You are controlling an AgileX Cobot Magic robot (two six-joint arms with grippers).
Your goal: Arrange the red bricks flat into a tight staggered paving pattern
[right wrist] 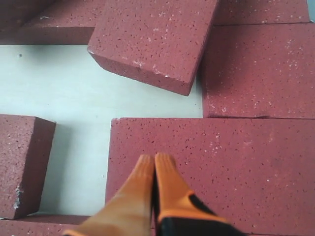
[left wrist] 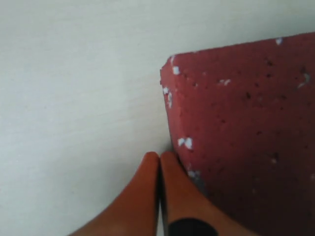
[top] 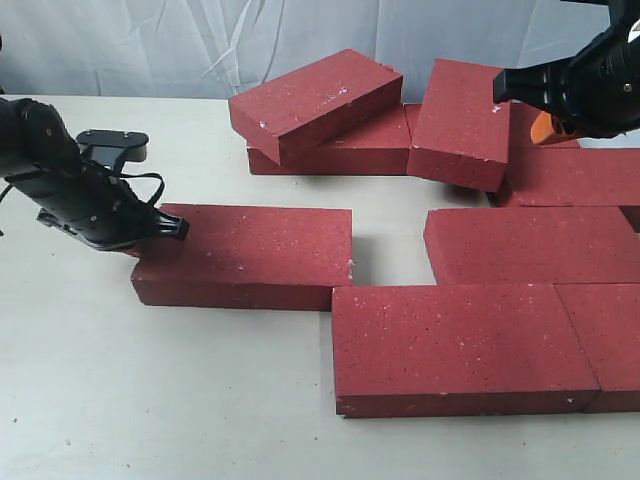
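Note:
Several red bricks lie on the pale table. A separate brick (top: 250, 252) lies flat at the left. My left gripper (top: 165, 232) is shut and empty, its orange fingertips (left wrist: 160, 157) pressed against that brick's left end near a corner (left wrist: 236, 123). Two bricks (top: 460, 345) (top: 610, 340) lie end to end at the front, with another (top: 530, 245) flat behind them. At the back, two tilted bricks (top: 315, 100) (top: 460, 120) lean on flat ones (top: 360, 150) (top: 575, 175). My right gripper (top: 543, 130) hovers shut and empty over the back right; its fingertips (right wrist: 154, 158) show above a flat brick (right wrist: 221, 167).
A gap of bare table (top: 385, 250) separates the left brick from the middle right brick. A white cloth backdrop (top: 150, 45) hangs behind the table. Open tabletop (top: 150, 400) spreads across the front left.

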